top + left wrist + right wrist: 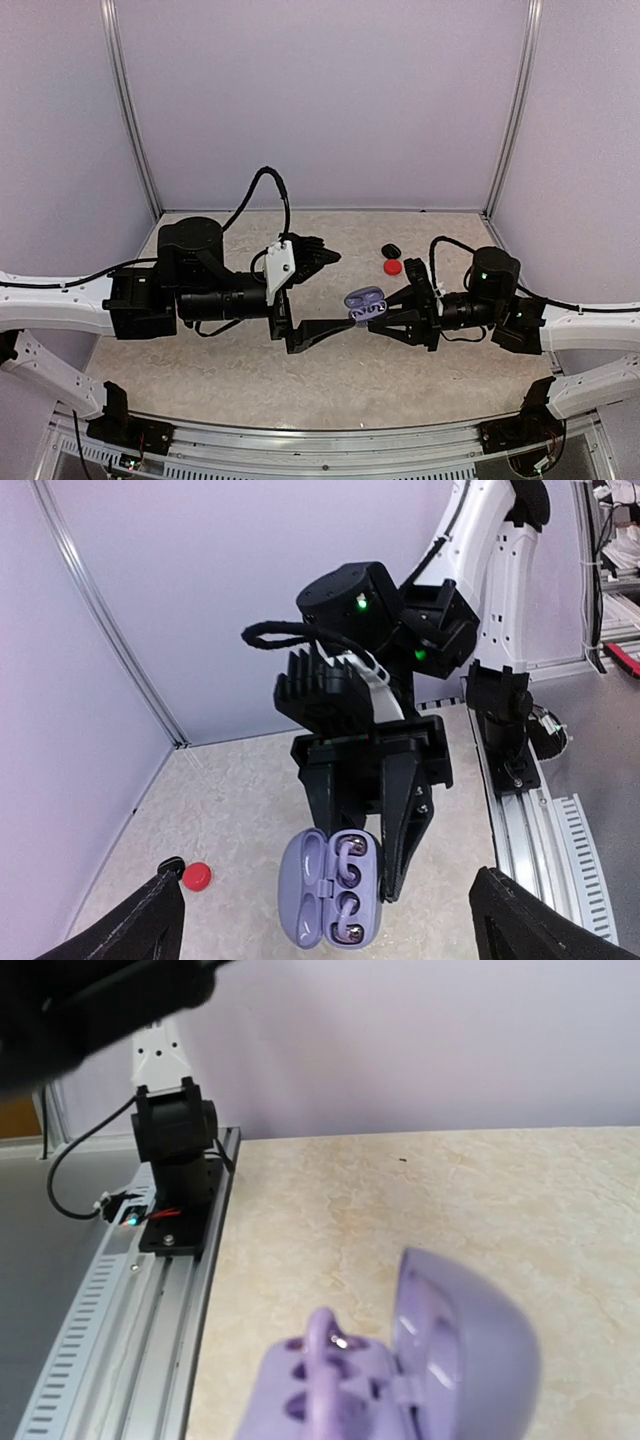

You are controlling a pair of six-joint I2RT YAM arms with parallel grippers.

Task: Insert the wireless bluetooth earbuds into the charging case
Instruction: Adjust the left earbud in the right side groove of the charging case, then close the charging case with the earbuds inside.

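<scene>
L gripper (342,292) spread wide, nothing btwn fingers, hovering just beside the charging case (322,888). R gripper (374,311) pinching that lilac case from the side, lid swung open, held up off the table (250,372). Earbuds (350,852) w/ silvery tips apparently seated in case wells, hard to confirm; farther back on table, red rounded item (393,266) & black item (390,249) close together.

The lavender charging case (328,890) stood open, lid swung out beside the base, gripped clear of the worktop (250,370) by the right tool (374,314). Rounded lavender shapes with shiny spots filled its base; whether those were seated buds could not be told. A small red piece (394,266) and a small black piece (391,249) lay just beside each other on the worktop.
</scene>
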